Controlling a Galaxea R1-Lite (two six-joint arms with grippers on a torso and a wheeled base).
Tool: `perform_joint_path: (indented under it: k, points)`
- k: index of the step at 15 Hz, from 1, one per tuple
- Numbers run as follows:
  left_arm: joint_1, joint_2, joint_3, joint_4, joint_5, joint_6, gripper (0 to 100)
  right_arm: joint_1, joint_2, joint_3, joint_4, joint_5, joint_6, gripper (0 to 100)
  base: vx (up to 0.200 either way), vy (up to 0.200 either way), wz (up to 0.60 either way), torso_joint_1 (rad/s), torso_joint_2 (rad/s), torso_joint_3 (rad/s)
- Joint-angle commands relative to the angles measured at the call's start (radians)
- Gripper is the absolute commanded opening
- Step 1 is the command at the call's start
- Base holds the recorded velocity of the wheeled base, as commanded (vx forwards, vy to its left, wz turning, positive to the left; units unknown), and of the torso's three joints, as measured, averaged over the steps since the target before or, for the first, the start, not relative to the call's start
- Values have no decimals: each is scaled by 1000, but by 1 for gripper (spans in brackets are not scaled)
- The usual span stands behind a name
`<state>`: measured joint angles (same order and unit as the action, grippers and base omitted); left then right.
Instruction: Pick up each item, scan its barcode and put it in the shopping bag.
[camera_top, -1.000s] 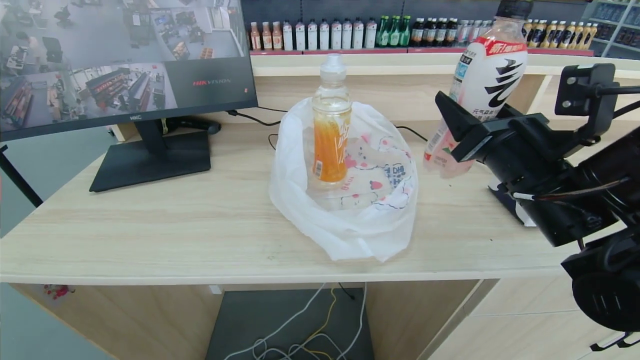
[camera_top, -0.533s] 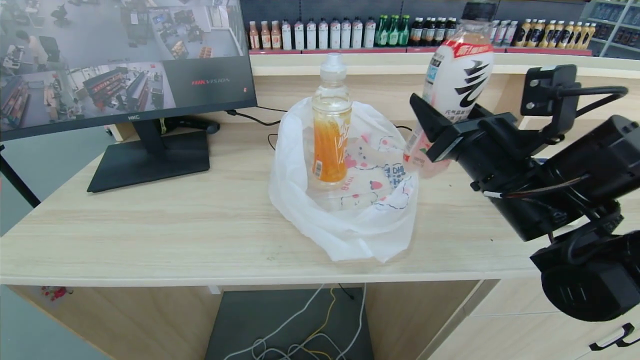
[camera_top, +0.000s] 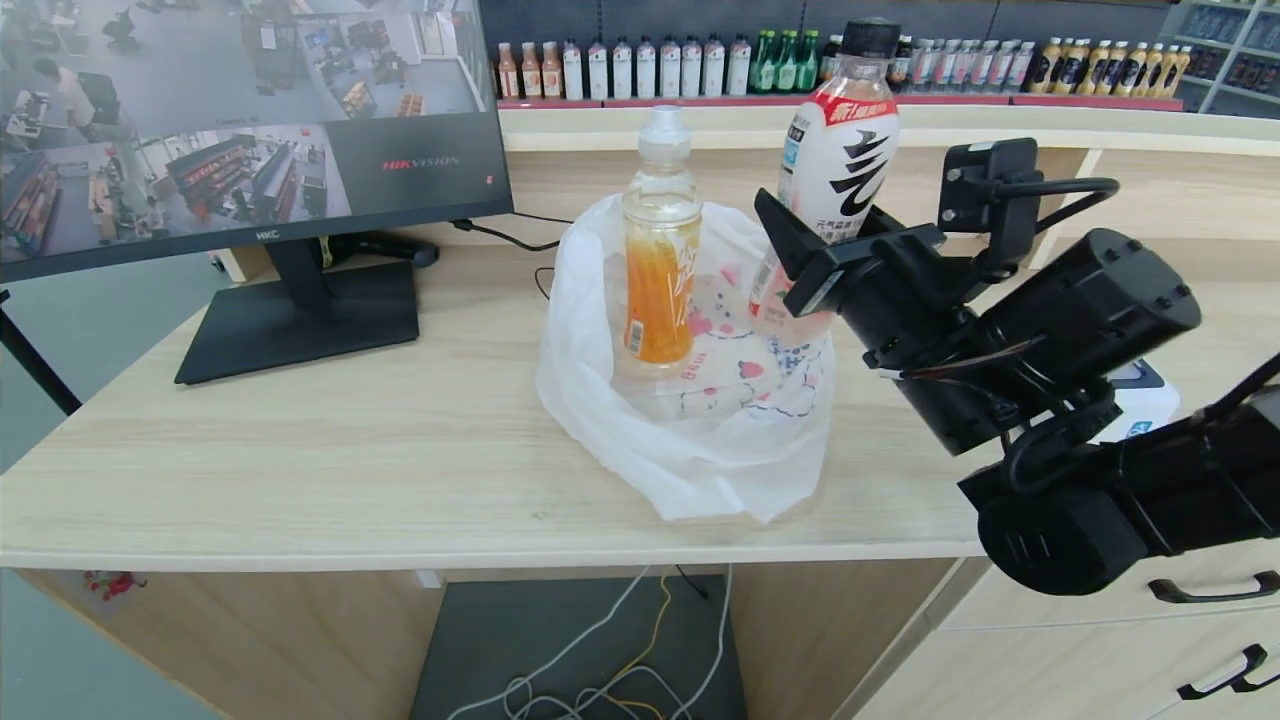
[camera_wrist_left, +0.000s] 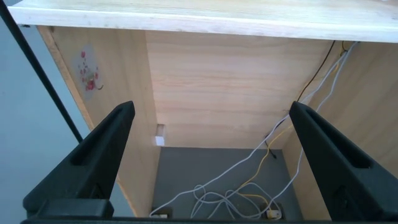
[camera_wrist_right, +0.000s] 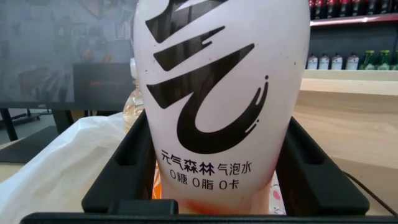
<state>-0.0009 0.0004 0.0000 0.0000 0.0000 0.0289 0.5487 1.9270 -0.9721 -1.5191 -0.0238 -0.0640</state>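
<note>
Right gripper (camera_top: 808, 252) has its jaws clamped on the lower body of the white drink bottle (camera_top: 840, 150). I hold it upright, black cap up, so it should go in base first. Its base hangs over the right rim of the shopping bag (camera_top: 690, 470), centre frame on the table (camera_top: 300, 460). An orange drink bottle (camera_top: 660, 280) stands upright inside the bag, just left of the drop spot, and I could knock it over. The bag's floppy rim may also snag. The monitor (camera_top: 240, 110) at upper left is well apart. Left gripper (camera_wrist_left: 211, 112) hangs below the tabletop, jaws wide apart and holding nothing.
</note>
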Motion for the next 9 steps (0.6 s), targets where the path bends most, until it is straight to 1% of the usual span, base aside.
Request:
perform_joint_path:
  k: [1,9]
  points:
    - [1,0,0,0,0,-1,100,-4,50,-26,-3,1,4,0,0,0,0,0,0,0]
    - [-1,0,0,0,0,-1,100,-23,155,-119,-4,-4,12,0,0,0,0,0,0,0]
